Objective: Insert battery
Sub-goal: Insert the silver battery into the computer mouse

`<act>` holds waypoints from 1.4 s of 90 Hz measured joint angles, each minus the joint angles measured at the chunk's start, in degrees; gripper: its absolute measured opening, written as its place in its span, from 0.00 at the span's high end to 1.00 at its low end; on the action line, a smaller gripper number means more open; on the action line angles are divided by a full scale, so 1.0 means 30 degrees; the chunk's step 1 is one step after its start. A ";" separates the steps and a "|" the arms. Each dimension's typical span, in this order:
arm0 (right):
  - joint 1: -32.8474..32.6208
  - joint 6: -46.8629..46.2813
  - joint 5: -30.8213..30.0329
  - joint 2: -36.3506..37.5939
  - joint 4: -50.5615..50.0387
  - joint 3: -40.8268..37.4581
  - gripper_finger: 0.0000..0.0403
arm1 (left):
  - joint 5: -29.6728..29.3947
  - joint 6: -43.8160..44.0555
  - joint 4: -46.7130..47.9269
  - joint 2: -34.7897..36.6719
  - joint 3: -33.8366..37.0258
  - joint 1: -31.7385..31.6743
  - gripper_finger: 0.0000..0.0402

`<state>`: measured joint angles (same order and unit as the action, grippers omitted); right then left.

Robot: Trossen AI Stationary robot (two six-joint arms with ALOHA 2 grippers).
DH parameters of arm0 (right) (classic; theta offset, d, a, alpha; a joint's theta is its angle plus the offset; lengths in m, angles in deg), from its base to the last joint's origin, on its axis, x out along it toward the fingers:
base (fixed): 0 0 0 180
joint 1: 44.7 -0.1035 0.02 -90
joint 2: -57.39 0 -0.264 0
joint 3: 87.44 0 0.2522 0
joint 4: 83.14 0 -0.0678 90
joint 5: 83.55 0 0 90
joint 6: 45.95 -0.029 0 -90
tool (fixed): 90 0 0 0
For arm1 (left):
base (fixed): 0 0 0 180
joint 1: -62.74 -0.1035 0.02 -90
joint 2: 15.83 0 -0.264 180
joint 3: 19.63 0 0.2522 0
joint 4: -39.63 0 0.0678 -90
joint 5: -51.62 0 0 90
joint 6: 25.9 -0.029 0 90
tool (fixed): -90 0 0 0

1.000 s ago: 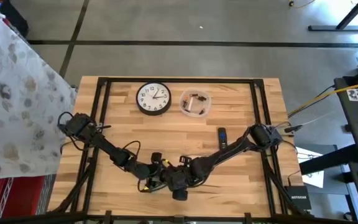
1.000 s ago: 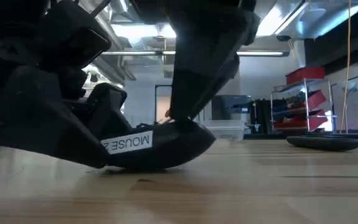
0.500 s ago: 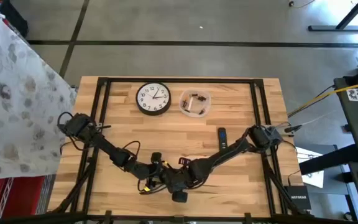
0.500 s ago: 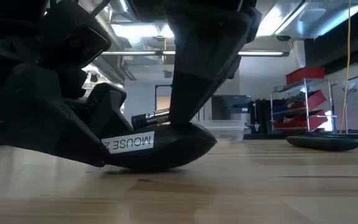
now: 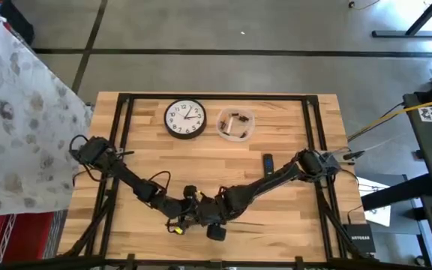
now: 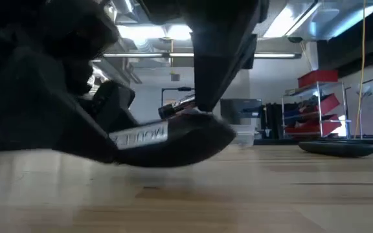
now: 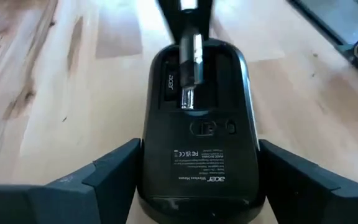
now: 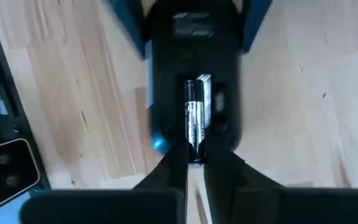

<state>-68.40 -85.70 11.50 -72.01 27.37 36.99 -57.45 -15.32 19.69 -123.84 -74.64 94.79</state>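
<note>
The step in hand is the insertion itself: the battery (image 7: 190,67) hangs tilted over the open battery bay of an upturned Acer wireless mouse (image 7: 196,149), its lower terminal end dipping toward the bay while its upper end is pinched between the narrowly closed fingers of the right gripper (image 8: 193,155). In the right wrist view the silver cell (image 8: 193,121) lines up lengthwise with the slot, and in the low view the battery (image 6: 177,107) slants upward from the mouse body (image 6: 167,144), so it looks not yet seated. The left gripper (image 7: 194,180) brackets the mouse from both sides with its jaws spread wide around the shell; whether the pads actually press the shell is not clear, but it appears to be steadying it. In the high view both arms meet at the table's near edge, with the mouse (image 5: 214,232) under them, well apart from a wall clock (image 5: 185,118), a clear bowl of small parts (image 5: 235,124) and a dark remote (image 5: 268,164) farther back on the wooden table (image 5: 148,157). The next move, as I judge it, calls for lowering the raised end so the cell lies flat, pushing its leading terminal against the bay's contact, then releasing only once it sits flush, while the left gripper keeps the mouse from sliding.
</note>
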 joint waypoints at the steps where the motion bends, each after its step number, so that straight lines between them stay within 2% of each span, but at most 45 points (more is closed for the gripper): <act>1: 0.0045 0.0007 0.0058 -0.0007 0.0006 0.0001 0.98 | -0.0016 0.0009 0.0128 0.0000 -0.0051 0.0000 0.32; 21: 0.0135 0.0182 0.1368 -0.0080 -0.0056 -0.0006 0.98 | -0.0905 -0.0056 0.2318 0.0151 -0.0961 -0.0007 0.32; 31: 0.0157 -0.0095 0.1398 -0.0080 -0.0277 -0.0006 0.98 | -0.1157 -0.0147 0.3154 0.0248 -0.1261 -0.0005 0.32; 73: 0.0295 0.0285 0.1571 -0.0918 -0.0339 -0.0050 0.98 | -0.1138 0.1173 0.3449 0.0299 -0.1530 0.0093 0.32; 111: 0.0657 0.1626 0.1952 -0.1202 0.1216 -0.0065 0.98 | -0.1040 0.1235 0.3615 0.0313 -0.1530 0.0117 0.32; 126: 0.0660 0.1850 0.1844 -0.1231 0.1443 -0.0065 0.92 | -0.1065 0.1262 0.3684 0.0321 -0.1530 0.0117 0.32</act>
<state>-66.42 -80.15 17.03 -75.70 31.70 36.80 -60.65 -11.53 30.75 -122.88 -79.23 95.14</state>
